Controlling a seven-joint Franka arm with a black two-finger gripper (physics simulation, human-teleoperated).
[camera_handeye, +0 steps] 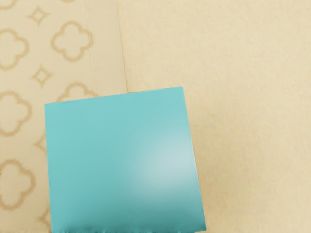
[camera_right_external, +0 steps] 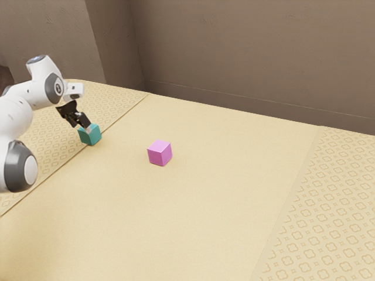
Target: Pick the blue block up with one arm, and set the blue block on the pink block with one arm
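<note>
1. The blue block lay closest to the lens in the wrist view, directly under the hand, its top face flat and square to the camera.
2. It sat across the seam where the patterned strip met the plain middle of the table, near the exterior view's left.
3. The gripper was down at the block's top, at the end of the white arm. I could not tell whether it was open or closed on the block.
4. The block looked to be resting on the table and not lifted, so I judged the step in hand to be the pick-up, at the point of taking hold.
5. The pink block stood alone on the plain surface, well apart from the blue one, near the exterior view's middle.
6. The next move probably called for a firm hold on two opposite sides, then a straight lift high enough to pass above the pink block.
7. After that would come a carry toward the exterior view's right and a level lowering onto the pink block's top face.
8. Nothing stood between the two blocks. A second patterned strip ran along the far side and a brown wall rose behind the table, both well away from the path.
9. The main risk seemed to be an off-centre placement, since the two blocks looked alike in size.
</note>
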